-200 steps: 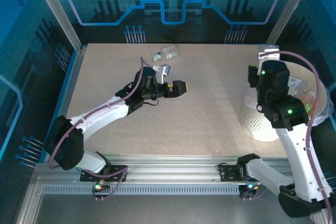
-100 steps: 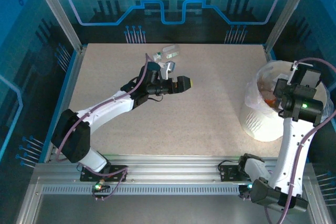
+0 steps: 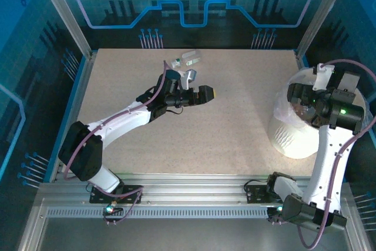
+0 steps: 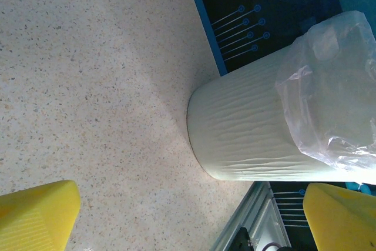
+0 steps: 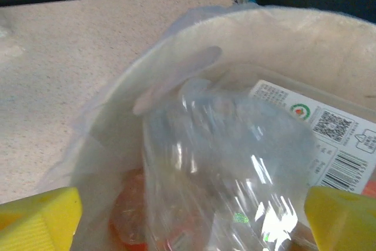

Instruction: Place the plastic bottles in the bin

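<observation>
Bottles partly in the bin, partly out on the table

Can see a clear bottle (image 5: pixel 235 139) sitting up top inside the bin (image 5: pixel 294 33), right by a white label (image 5: pixel 329 127) with a barcode and QR code, plus something orange lower down that's too blurry to name. Also got a couple of clear bottles (image 3: pixel 191 57) lying close together near the far edge of the table (image 3: pixel 235 133), well apart from the bin. Hovering right over the bin's mouth with the right gripper (image 5: pixel 191 210), yellow fingers spread wide and gripping nothing. Same deal with the left gripper (image 3: pixel 207 93): out mid-table just this side of those two bottles, spread wide with nothing in between, pointed at the bin's white ribbed wall and clear bag liner (image 4: pixel 329 104).
</observation>
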{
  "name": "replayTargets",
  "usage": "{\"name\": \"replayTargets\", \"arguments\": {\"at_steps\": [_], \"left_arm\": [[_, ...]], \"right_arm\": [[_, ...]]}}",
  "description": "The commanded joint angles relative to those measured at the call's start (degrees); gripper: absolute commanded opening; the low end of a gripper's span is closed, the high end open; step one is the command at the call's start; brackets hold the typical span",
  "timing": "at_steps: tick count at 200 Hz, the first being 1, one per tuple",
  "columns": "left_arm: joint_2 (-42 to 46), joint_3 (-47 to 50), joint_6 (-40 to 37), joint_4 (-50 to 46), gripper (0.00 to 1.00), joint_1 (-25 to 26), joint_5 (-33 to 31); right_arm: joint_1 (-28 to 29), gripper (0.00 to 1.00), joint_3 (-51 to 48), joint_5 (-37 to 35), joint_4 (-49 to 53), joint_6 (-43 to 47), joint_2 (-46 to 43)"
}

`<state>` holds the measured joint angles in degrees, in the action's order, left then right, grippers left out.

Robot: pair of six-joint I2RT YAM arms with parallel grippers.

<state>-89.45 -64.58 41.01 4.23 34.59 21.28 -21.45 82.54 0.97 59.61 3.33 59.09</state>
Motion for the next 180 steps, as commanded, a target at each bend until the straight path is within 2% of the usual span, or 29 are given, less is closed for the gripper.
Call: {"name": "replayTargets", "arguments": {"at_steps": [1,43,70,105,141,162,180], "left_arm": [[-0.1,-0.8,-0.9,0.6,0.99,0.5,-1.2],[-0.6,-1.3,-3.3,-1.4,0.99,0.3,-4.9],[-0.8,-1.3,-4.3,-2.4,0.99,0.4,-6.5],[-0.8,-1.4,-5.4,-4.2,0.99,0.2,-7.9],[-0.6,-2.5,-5.9,-6.7,0.99,0.2,-11.5],[-0.8,-4.1,-6.1,-9.0,0.99,-0.3,-13.8],[-0.9,-5.4,-6.6,-11.4,0.99,-1.1,-16.3]], "right_arm": [[-0.4,1.0,1.8,5.1,0.4,-1.7,-1.3],[-0.4,1.0,0.7,10.8,-2.7,-6.2,0.2],[-0.4,1.0,-0.5,10.8,-2.8,-7.6,2.7],[-0.2,1.0,-1.5,15.3,-2.0,-8.5,4.4],[-0.2,1.0,-3.0,16.2,-0.2,-9.2,5.1],[-0.1,1.0,-4.1,13.4,0.7,-10.7,5.5],[0.5,1.0,-3.2,14.7,0.9,-10.9,4.7]]}}
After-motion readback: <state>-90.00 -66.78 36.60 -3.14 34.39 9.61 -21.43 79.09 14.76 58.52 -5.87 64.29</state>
